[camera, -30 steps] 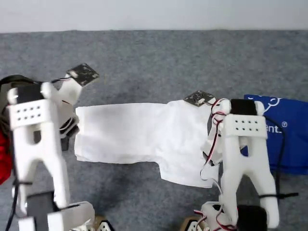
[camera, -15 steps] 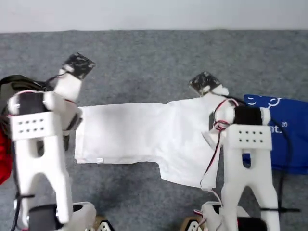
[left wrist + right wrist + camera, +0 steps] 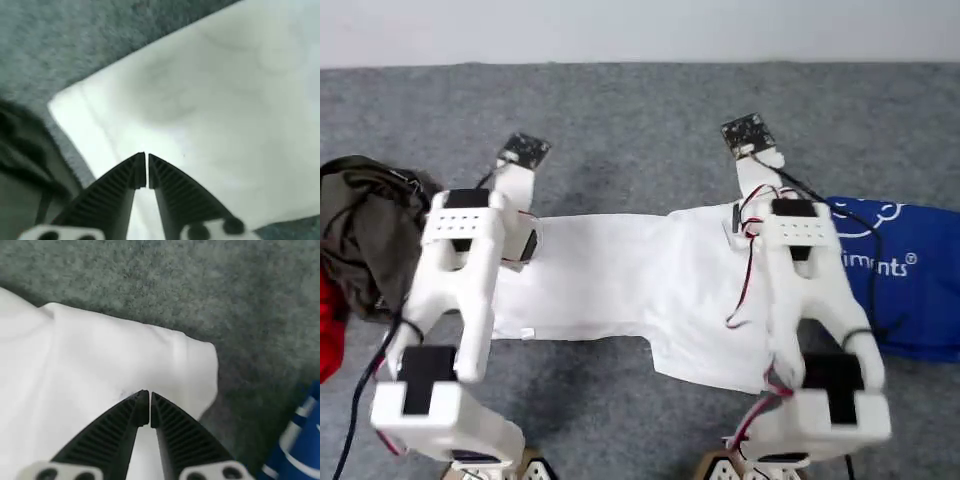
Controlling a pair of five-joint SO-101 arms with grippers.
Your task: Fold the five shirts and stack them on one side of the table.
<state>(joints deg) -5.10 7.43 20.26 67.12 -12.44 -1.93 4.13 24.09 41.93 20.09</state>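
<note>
**Item inspected:** one white shirt (image 3: 620,285), laid flat on the grey table (image 3: 640,120) and spanning from one gripper to the other. One sleeve juts out toward the arm bases, nearer the right gripper.

**Handling, as judged:** the cloth is taken to be light, limp and soft. Sagging is expected wherever it is lifted unsupported, and some drag on the napped table surface is likely. No fragility is expected. Hold is best taken at the corners or hem edges, with all layers pinched together; a hold in mid-panel would only bunch the cloth.

**Left gripper (image 3: 146,170):** it is placed low over one end of the shirt, with a hem corner just ahead of the tips. The jaws are drawn together to a hairline gap. It cannot be told whether any cloth is nipped between them.

**Right gripper (image 3: 149,407):** it is placed over the opposite end, with a rounded corner just ahead of the tips. The jaws are likewise closed up, and a pinch of cloth cannot be confirmed.

**Surroundings:** a blue shirt (image 3: 910,290) lies just outboard of the right gripper. A dark olive garment (image 3: 365,230) and a red garment (image 3: 328,340) lie outboard of the left gripper.
</note>
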